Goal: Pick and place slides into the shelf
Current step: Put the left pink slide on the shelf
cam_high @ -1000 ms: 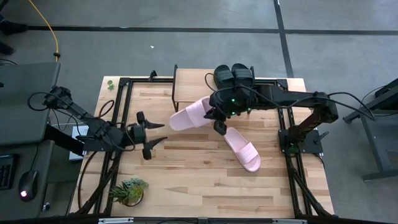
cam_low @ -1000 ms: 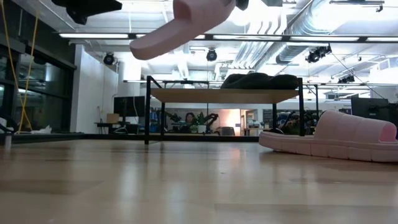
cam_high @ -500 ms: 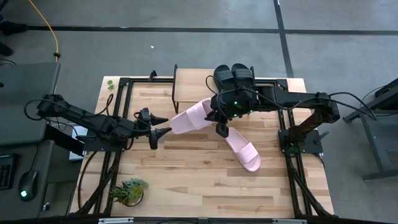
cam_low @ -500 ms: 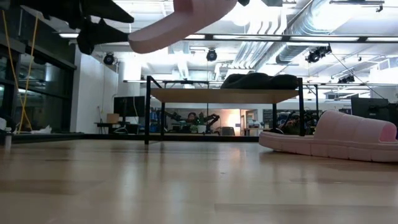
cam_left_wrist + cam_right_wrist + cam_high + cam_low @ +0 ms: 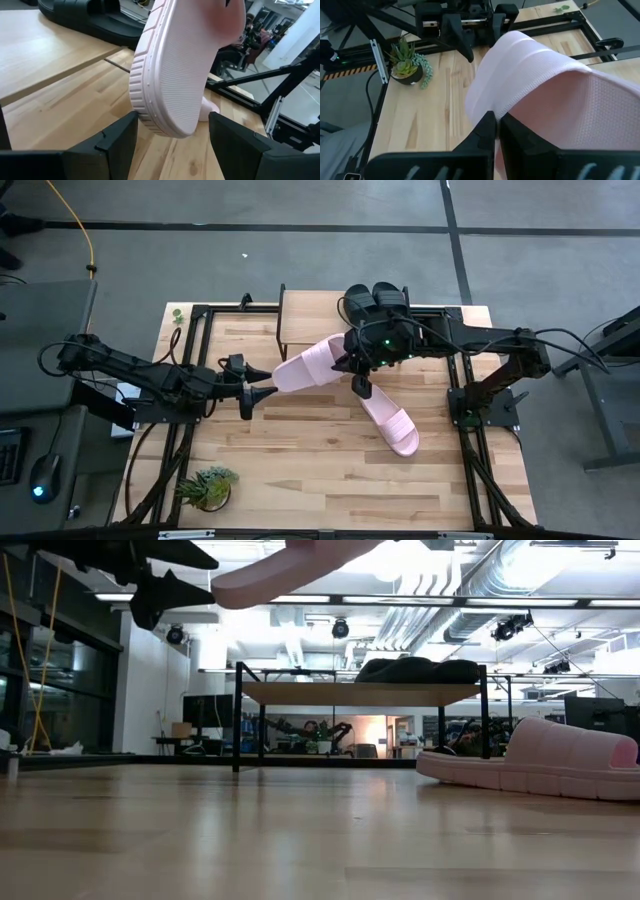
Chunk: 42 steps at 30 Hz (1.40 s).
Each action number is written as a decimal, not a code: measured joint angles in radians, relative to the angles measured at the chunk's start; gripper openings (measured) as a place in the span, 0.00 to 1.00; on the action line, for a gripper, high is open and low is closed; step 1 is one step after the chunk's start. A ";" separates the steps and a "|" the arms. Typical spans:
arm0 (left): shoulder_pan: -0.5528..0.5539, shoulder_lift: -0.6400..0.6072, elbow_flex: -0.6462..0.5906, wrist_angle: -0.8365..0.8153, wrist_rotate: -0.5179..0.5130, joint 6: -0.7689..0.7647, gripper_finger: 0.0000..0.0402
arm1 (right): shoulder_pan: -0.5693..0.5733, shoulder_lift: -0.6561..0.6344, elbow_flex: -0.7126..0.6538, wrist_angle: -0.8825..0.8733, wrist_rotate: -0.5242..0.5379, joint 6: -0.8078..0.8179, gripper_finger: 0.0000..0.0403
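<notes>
A pink slide [image 5: 310,365] hangs tilted above the table's middle, with my right gripper [image 5: 352,365] shut on it. Its ribbed sole [image 5: 175,70] faces my left gripper [image 5: 172,145], which is open; the two fingers stand on either side of the slide's lower free end [image 5: 280,379], apart from it. A second pink slide [image 5: 390,418] lies sole-down on the table toward the right. Two black slides [image 5: 375,302] sit side by side on the right part of the shelf [image 5: 305,315] at the far edge. My right gripper pinches the pink slide's strap [image 5: 520,100] between its two shut fingers, at the slide's higher end nearest the shelf. The fingers slant downward from the table's right. The slide is lifted clear, sloping down toward my left gripper with its free end [image 5: 235,590] lowest.
A small potted plant [image 5: 207,485] stands at the near left corner. Black frame rails [image 5: 200,350] run along the table's left and right sides. Bare wood shows on the shelf's left part and on the near half of the table.
My left gripper has swung toward the table's right, toward the held pink slide, and has rolled about its own axis, staying open. Its fingers now flank the slide's free end.
</notes>
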 joint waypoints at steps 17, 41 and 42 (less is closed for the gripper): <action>0.000 0.001 0.000 0.026 0.017 0.027 0.56 | 0.025 -0.001 0.001 0.027 -0.039 -0.015 0.00; -0.001 -0.005 0.000 0.030 0.090 0.030 0.56 | 0.096 0.002 0.001 -0.033 -0.031 0.029 0.00; -0.001 -0.005 0.000 0.030 0.090 0.033 0.56 | 0.096 0.002 0.001 -0.033 -0.031 0.029 0.00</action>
